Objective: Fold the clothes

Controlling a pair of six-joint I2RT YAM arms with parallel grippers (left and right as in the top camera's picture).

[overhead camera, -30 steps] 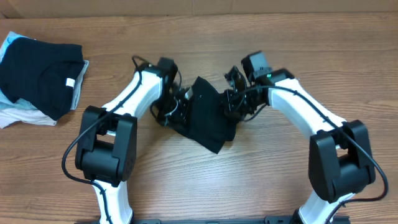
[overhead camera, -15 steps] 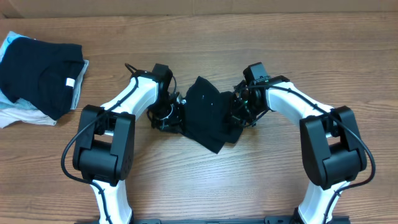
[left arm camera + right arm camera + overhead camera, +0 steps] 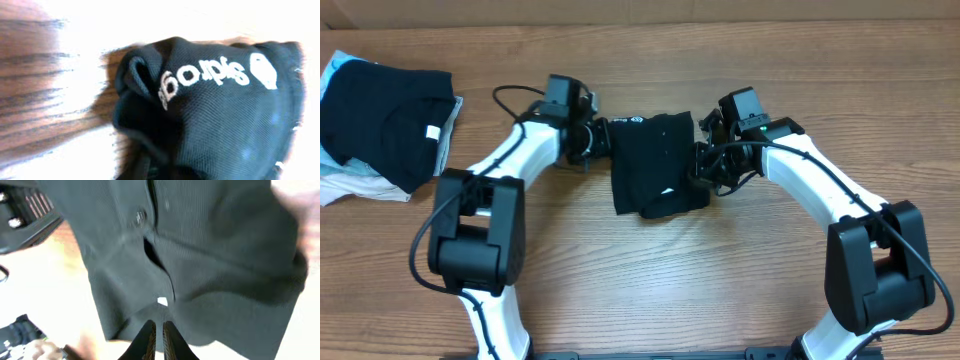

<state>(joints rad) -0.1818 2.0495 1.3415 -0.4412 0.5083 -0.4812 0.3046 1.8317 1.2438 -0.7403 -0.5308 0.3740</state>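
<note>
Fingers (image 3: 148,339) — both pairs — on black garment (image 3: 653,165)

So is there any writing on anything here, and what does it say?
"sidrog", roughly: white stitching, upside down and blurred, on the black garment.
White tag on the folded dark clothes: too small to read.

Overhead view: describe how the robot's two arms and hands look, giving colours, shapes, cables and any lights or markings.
Both the left arm and right arm have white curved links joined by boxy black joint housings. Thin black cables loop along each. The left hand and right hand are black. A small green light glows near the right wrist.
</note>
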